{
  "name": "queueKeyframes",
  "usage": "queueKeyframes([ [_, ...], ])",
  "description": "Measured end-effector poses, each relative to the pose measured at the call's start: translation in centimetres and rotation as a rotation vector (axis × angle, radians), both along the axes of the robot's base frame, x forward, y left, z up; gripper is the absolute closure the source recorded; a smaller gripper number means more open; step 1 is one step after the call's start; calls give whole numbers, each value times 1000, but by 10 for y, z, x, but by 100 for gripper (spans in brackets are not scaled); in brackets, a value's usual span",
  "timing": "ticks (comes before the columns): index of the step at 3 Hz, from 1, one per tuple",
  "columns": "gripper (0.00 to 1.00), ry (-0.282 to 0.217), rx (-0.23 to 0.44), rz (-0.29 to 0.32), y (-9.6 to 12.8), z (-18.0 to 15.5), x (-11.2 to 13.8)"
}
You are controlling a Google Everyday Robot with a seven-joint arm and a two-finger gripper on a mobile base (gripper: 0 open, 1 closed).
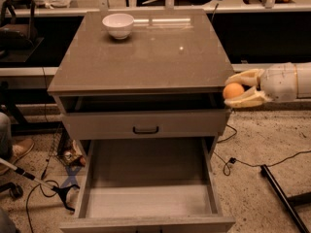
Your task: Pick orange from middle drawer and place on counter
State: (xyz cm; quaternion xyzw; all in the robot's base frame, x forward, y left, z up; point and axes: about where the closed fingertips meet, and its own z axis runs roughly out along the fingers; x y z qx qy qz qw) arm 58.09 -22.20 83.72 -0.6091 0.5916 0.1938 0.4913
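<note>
The orange is held between the pale fingers of my gripper, which comes in from the right edge of the view. It hangs just off the right side of the cabinet, level with the edge of the counter. The gripper is shut on the orange. The middle drawer is pulled fully out below; its flat grey floor holds nothing. The drawer above it shows its front with a small black handle and is closed.
A white bowl stands near the back of the counter, a little left of centre. Cables and a black bar lie on the floor to the right. A blue-black tool and a shoe are on the left.
</note>
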Motion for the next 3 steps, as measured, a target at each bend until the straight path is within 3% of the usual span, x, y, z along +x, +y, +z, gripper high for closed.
queueKeyframes([
  [2, 100, 106, 30, -218, -21, 31, 55],
  [3, 100, 68, 92, -265, -13, 53, 78],
])
